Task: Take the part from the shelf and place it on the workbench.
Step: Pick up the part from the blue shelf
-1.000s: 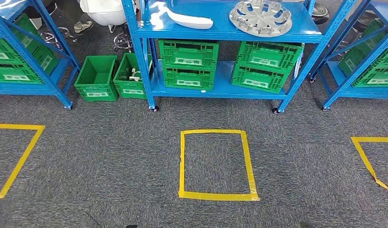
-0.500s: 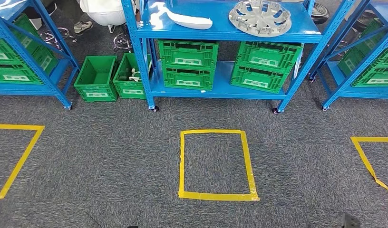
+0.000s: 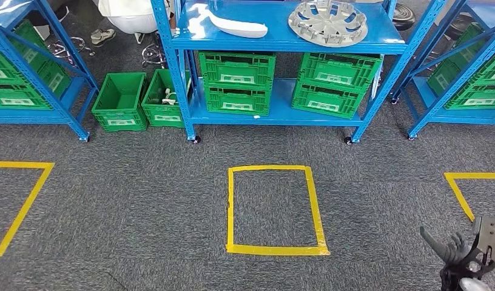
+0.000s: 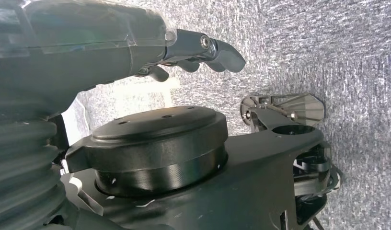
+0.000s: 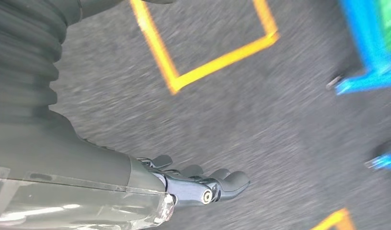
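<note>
Left hand (image 4: 203, 52) hangs over carpet, fingers loosely extended, holding nothing. On the blue shelf (image 3: 281, 37), top level, a white curved part (image 3: 233, 25) lies flat, long axis running left-right; just right of it lies a silver hubcap (image 3: 327, 21). Right hand (image 3: 460, 254) low right, fingers spread, empty.

blue shelf (image 3: 281, 43), green crates (image 3: 239, 70), silver wheel cover (image 3: 327, 21), white part (image 3: 236, 26), speckled grey carpet (image 3: 142, 200), yellow tape square (image 3: 274, 248), seemingly dark fingers (image 3: 442, 245).
</note>
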Controlling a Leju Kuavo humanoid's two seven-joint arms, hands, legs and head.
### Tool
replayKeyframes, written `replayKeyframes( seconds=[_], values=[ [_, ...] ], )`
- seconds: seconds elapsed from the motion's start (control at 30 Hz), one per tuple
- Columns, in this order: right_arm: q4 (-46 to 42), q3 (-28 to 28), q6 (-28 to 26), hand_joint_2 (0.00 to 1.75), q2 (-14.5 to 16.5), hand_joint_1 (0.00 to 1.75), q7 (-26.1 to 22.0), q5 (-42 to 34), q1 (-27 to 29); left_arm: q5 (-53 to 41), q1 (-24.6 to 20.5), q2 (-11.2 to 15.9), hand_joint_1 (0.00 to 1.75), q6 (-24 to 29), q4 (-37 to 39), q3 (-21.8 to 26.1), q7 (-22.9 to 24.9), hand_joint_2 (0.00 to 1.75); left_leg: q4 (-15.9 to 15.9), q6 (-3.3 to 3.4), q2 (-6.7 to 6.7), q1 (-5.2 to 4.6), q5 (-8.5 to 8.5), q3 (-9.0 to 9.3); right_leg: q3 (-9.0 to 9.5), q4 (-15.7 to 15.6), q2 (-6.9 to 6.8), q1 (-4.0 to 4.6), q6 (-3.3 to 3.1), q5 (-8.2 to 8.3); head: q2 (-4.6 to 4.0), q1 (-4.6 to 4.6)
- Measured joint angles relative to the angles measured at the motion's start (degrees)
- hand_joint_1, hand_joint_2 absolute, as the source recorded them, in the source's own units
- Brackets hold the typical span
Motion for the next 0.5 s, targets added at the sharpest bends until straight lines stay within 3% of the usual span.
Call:
replayKeyframes(
  seconds=[0.5],
  values=[
    [-23.2,0.7,9.3,1.75,-4.0,0.00,10.7,15.4,-10.9,1.0,-0.3,0.1,0.00,-0.3,0.4,-0.4,-0.4,1.75,0.0,0.06,0.27,0.00,0.07,-0.01,-0.07,0.0,0.26,0.00,0.03,0.14,0.01,0.00]
  ],
)
